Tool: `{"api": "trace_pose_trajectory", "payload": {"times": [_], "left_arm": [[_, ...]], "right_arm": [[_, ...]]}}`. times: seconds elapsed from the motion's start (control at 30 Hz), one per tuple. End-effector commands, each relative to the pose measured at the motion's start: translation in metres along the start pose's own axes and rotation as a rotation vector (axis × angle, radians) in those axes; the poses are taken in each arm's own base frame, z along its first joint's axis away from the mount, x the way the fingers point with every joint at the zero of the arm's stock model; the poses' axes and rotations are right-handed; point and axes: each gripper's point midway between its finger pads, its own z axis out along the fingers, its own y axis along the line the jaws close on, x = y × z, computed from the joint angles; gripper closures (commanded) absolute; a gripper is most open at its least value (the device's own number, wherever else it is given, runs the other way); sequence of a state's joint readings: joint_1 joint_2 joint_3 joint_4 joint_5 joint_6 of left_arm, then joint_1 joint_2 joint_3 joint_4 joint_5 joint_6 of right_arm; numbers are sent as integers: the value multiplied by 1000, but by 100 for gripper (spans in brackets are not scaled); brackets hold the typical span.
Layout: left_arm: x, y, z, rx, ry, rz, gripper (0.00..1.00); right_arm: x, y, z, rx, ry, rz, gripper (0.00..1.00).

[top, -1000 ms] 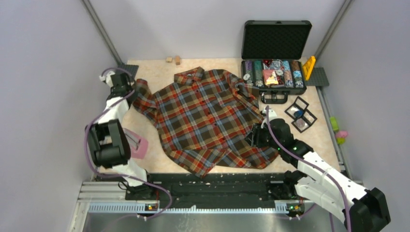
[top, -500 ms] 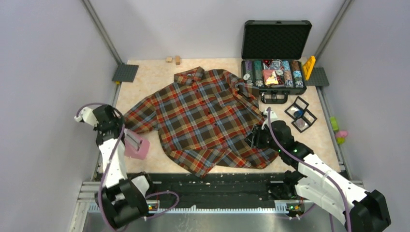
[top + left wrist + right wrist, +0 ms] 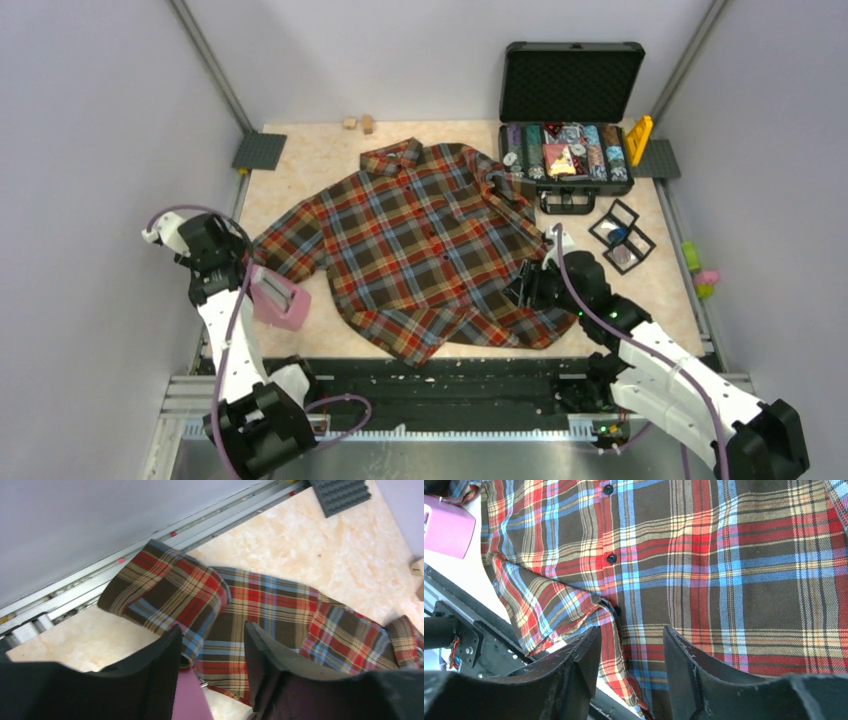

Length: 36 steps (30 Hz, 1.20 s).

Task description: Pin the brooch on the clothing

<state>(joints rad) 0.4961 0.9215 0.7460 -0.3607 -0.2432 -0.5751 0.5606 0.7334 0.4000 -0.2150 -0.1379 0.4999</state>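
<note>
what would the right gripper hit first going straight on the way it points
Most likely the plaid shirt, near its button strip: the right gripper points straight at it with nothing between, though depth is unclear.

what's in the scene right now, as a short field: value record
shirt: plaid, spread flat, front up
left gripper: open, empty, above the shirt's sleeve end
right gripper: open, empty, over the shirt's lower front by the buttons
pink block: beside the sleeve end
case: open, far right, full of small items
brooch: cannot pick it out in any view
</note>
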Motion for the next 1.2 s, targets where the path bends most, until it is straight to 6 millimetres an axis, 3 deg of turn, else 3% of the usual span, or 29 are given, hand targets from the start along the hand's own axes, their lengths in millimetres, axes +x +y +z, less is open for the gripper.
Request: {"api": "trace_pose_trajectory", "payload": {"times": [0.0, 0.2, 0.33, 0.4, 0.5, 0.6, 0.77, 0.93, 1.07, 1.17], "left_arm": [[-30, -31, -3, 109, -24, 81, 40], [-35, -65, 0, 173, 6, 177, 17], [-31, -103, -3, 212, 13, 314, 15], [-31, -127, -9, 245, 6, 367, 15], [-20, -164, -17, 337, 31, 406, 15], [8, -202, -28, 444, 102, 450, 17], [84, -239, -39, 577, 306, 486, 19], [155, -252, -41, 671, 532, 495, 20], [186, -250, -37, 692, 643, 492, 20], [194, -252, -40, 704, 697, 489, 20]], "right_arm": [[-4, 13, -2, -59, -2, -31, 46], [-6, 40, -2, -151, -3, -102, 40], [0, 72, 2, -223, 10, -161, 40], [5, 88, 7, -243, 26, -201, 46], [23, 114, 18, -278, 76, -264, 48], [40, 143, 30, -328, 109, -307, 50], [75, 182, 58, -384, 175, -379, 52], [110, 194, 88, -303, 221, -526, 53], [127, 195, 102, -237, 232, -601, 53], [133, 196, 105, -204, 241, -630, 53]]}}
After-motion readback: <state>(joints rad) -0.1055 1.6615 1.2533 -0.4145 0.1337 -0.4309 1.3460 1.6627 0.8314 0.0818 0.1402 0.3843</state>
